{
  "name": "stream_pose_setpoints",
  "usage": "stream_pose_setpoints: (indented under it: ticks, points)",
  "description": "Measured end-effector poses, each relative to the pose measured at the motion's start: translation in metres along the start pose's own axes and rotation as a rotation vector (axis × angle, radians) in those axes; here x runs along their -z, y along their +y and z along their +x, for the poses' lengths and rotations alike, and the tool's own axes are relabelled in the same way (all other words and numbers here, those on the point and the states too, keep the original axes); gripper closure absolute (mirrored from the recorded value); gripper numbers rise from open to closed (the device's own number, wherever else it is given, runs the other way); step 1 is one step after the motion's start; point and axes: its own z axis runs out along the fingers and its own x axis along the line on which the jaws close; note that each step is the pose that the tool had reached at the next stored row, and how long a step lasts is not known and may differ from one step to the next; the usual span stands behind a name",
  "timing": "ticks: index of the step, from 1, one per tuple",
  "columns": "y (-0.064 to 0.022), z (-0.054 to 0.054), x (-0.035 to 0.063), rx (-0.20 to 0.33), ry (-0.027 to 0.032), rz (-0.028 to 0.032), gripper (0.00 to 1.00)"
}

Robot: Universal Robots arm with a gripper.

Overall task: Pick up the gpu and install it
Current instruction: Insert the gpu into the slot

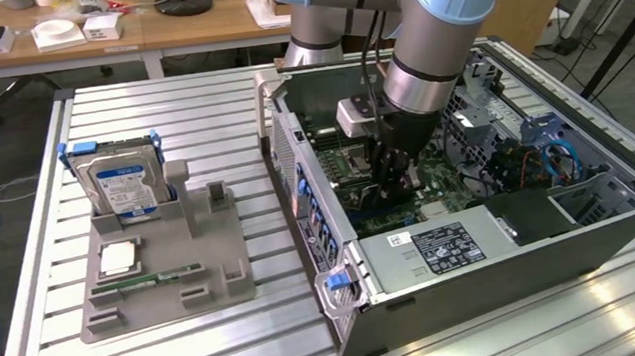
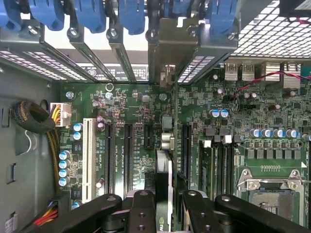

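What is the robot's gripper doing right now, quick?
Gripper: closed on the gpu, holding it edge-on over the motherboard inside the computer case.

The arm [image 1: 441,24] comes in from the far side of the scene, its blue-capped joints high up, and its last grey segment drops almost straight down. A pale box-shaped unit [image 1: 356,115] sits on the wrist's side toward the exterior view's left. Below it hangs the black gripper [image 1: 392,191], pointing down, low inside the scene. In the wrist view the gripper [image 2: 165,206] shows its two black fingers [image 2: 141,213] standing side by side with a narrow gap, closed onto the edge of a thin dark card, the gpu [image 2: 164,174], held upright between them.
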Motion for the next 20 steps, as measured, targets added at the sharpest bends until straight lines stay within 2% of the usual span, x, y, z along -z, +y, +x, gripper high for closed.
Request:
stream_pose_setpoints:
  ticks: [5,9,10,20]
  points:
    - [-0.0001,-0.0002,-0.0001,0.000,0.0030,-0.0012,0.74]
    - [0.0003,-0.0002,-0.0008,-0.001,0.0014,-0.0010,0.74]
    - [0.0003,0.0000,-0.0020,-0.001,-0.0012,-0.0004,0.74]
    - [0.0002,0.0001,-0.0024,-0.001,-0.0018,0.0004,0.74]
